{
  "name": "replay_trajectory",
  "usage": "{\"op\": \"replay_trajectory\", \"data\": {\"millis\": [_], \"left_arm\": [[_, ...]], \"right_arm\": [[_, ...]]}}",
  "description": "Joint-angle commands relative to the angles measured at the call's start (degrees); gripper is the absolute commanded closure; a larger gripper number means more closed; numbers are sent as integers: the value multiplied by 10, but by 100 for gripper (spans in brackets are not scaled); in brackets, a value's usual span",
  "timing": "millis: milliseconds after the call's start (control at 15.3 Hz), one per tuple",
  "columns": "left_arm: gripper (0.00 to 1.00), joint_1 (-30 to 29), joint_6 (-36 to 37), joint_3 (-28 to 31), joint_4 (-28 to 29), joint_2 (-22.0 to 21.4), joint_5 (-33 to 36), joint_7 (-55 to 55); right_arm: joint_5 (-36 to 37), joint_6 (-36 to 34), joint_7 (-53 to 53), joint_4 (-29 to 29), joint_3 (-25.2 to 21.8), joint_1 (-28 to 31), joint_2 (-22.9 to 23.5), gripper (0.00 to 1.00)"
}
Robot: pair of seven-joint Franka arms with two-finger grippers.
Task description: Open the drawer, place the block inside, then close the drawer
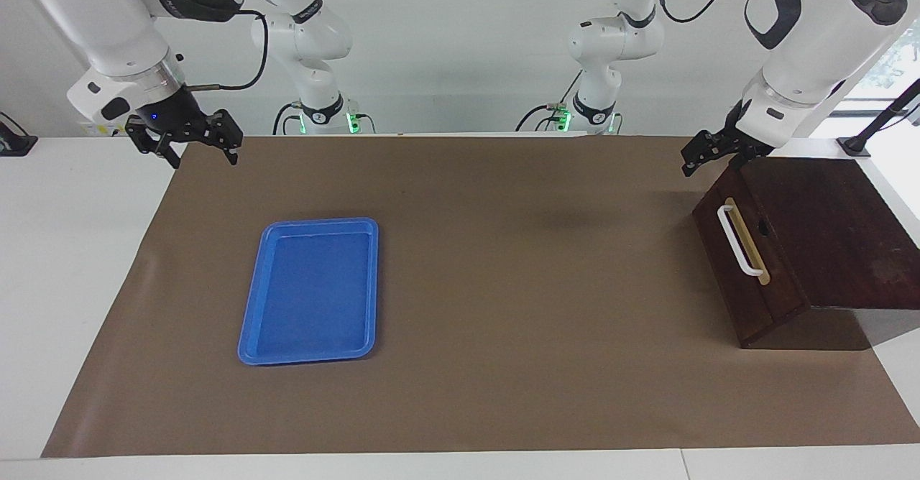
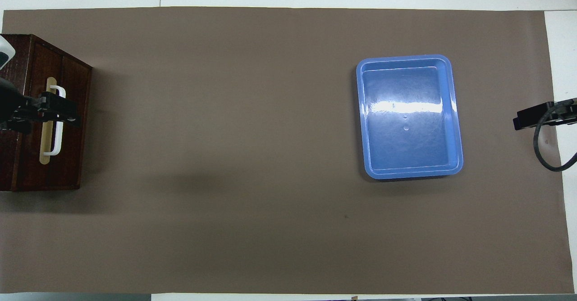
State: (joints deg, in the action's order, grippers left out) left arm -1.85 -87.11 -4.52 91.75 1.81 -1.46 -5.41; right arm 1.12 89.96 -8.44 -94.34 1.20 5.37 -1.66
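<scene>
While its front sits flush, drawer (image 1: 747, 250) unopened, blue tray (image 1: 310, 292) bare, both pincers spread.

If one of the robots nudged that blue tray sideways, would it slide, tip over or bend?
The blue tray lies flat and low on the brown mat, so it would probably slide, not tip. Its glossy, thin-rimmed plastic look suggests it is light and might flex slightly. It looks empty, so nothing would spill.

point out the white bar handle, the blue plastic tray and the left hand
white bar handle (image 1: 738, 243): facing view, middle of the bar on the closed dark wooden drawer.
flat blue plastic tray (image 2: 408, 150): overhead view, bare floor.
left hand (image 1: 700, 157): facing view, between its open fingertips.
</scene>
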Motion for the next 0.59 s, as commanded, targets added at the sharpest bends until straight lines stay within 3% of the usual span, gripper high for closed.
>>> {"op": "replay_trajectory", "data": {"millis": [0, 523], "left_arm": [[0, 2, 15, 4, -17, 7, -7, 11], [0, 3, 6, 3, -17, 7, -4, 36]], "right_arm": [[3, -2, 8, -7, 7, 7, -9, 0], [0, -3, 8, -7, 7, 7, -9, 0]]}}
